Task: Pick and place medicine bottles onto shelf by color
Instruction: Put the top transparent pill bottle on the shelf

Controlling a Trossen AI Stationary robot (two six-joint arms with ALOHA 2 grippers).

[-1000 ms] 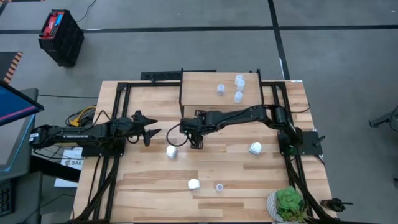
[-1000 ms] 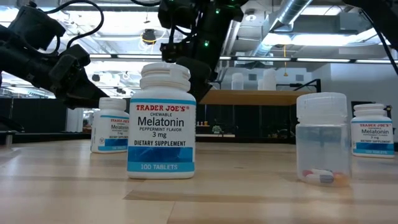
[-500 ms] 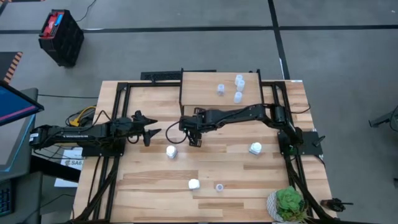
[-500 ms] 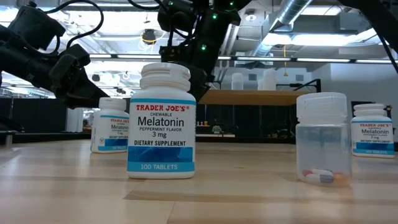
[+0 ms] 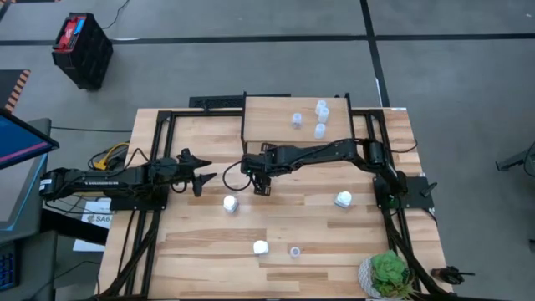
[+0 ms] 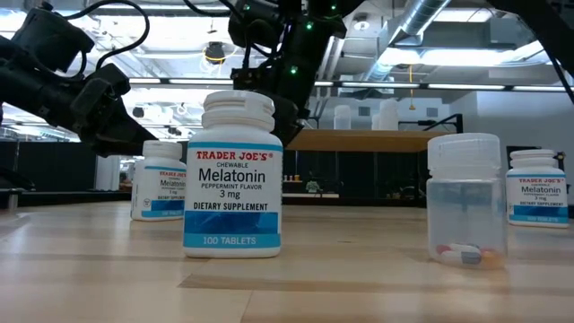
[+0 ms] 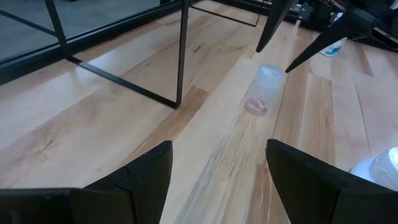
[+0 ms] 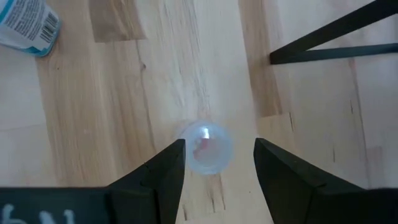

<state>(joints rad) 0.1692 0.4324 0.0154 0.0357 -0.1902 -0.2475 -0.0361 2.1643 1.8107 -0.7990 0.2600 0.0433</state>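
Since a second ago only the right gripper (image 5: pixel 262 186) has shifted, drawing slightly back toward the shelf (image 5: pixel 276 113); bottles and left arm unchanged.

Right gripper: hangs just in front of the shelf's front edge, pointing down. In its wrist view the fingers (image 8: pixel 155 177) stand apart on either side of a small clear bottle (image 8: pixel 206 148) standing upright on the table (image 5: pixel 201 242), seen cap-on. Jaws spread, holding nothing; the pads look clear of the bottle's sides, though contact cannot be ruled out.

Left gripper (image 5: pixel 203 177): waits well to the left of the shelf, jaws spread, nothing between them. Its wrist view shows the same clear bottle (image 7: pixel 263 91) beyond a black shelf leg (image 7: pixel 181 53), under the other arm's fingertips.

Bottles on the shelf: four small clear ones (image 5: pixel 320 117) grouped toward its right half.

Bottles on the table in front of the shelf:
- white bottle (image 5: pixel 231 203), near the right gripper.
- white bottle (image 5: pixel 343 199), out to the right.
- white bottle (image 5: pixel 261 247), farther from the shelf, with a small clear bottle (image 5: pixel 295 251) just beside it.

Low view: labelled white bottle (image 6: pixel 232 174) closest, clear bottle with pills (image 6: pixel 465 199) to its side, two further white ones behind.

Potted plant (image 5: pixel 389 274) at the table corner farthest from the shelf.
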